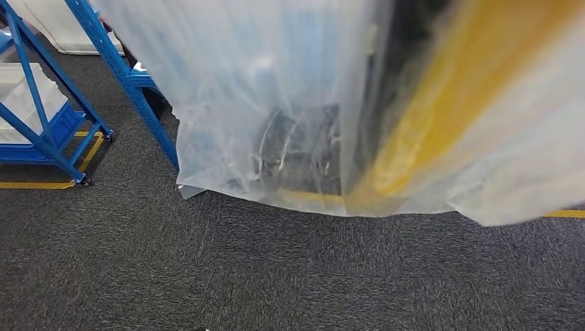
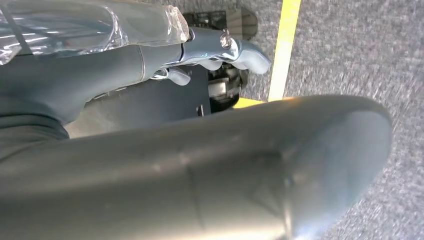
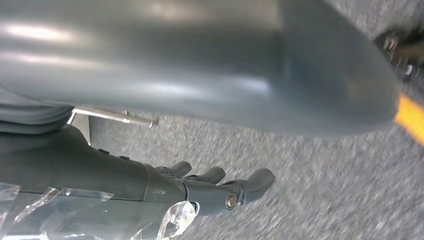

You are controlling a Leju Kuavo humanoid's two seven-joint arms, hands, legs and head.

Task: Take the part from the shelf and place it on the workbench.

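Right now my head view shows a big clear plastic bag [image 1: 276, 103] hanging close in front of the camera, blurred, with a yellow and dark part [image 1: 441, 103] showing through it; I take that bagged part to be the task's thing, up off the dark grey carpet floor [image 1: 276, 276]. To the left of the bag stands a blue metal shelf frame [image 1: 41, 131] with a white bin [image 1: 27, 96] on it. A yellow floor line [image 1: 34, 185] runs under the shelf frame and shows again at the bag's right edge.

From the left wrist camera I see my left hand [image 2: 210, 55], its grey fingers [image 2: 250, 57] stretched out flat alongside crinkled clear plastic that lies against them; whether they truly grip the bag I cannot tell. From the right wrist camera my right hand [image 3: 210, 187] looks much the same: dark fingers [image 3: 255, 180] held nearly straight, clear plastic pressed along their side, over the carpet. Whether anything is clamped there I cannot tell either.
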